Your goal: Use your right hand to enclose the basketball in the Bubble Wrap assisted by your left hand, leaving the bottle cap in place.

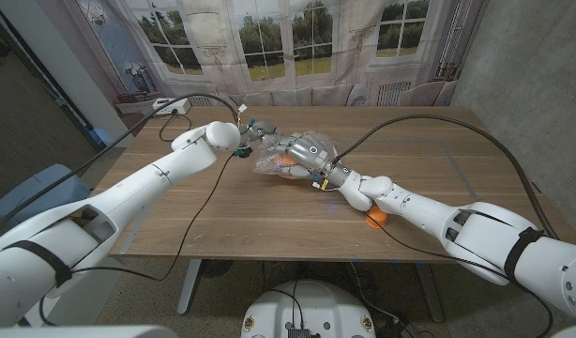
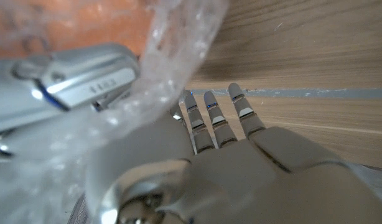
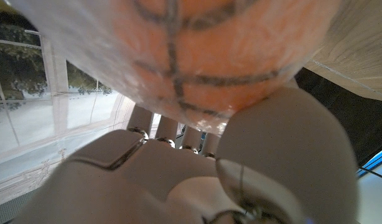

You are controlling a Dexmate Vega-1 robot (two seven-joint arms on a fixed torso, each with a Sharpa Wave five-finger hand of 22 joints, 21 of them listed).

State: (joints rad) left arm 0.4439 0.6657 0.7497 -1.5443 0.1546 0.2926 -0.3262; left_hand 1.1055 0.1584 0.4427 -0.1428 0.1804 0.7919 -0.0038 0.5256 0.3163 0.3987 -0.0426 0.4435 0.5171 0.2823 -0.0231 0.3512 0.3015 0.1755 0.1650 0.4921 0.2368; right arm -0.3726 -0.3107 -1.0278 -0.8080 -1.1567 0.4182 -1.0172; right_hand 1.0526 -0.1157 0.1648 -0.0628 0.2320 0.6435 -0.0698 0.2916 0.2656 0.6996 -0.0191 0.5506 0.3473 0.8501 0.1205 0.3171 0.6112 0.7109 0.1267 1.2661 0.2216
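The orange basketball point(image 1: 286, 168) is held in my right hand over mid-table under clear Bubble Wrap point(image 1: 269, 165). My right hand point(image 1: 308, 150) reaches over the top of the bundle and holds the wrap against the ball. Up close, the basketball point(image 3: 203, 50) shows its black lines through the wrap and presses against my right hand point(image 3: 178, 168). My left hand point(image 1: 250, 134) sits at the bundle's far left edge. In the left wrist view my left hand point(image 2: 241, 174) has its fingers point(image 2: 216, 121) straight and apart beside the Bubble Wrap point(image 2: 157, 81). The orange bottle cap point(image 1: 376, 218) lies on the table by my right forearm.
A white power strip point(image 1: 173, 108) with black cables lies at the table's far left corner. A black cable point(image 1: 457, 127) arcs over the right side of the table. Bare wood point(image 1: 222, 211) stretches in front of the bundle.
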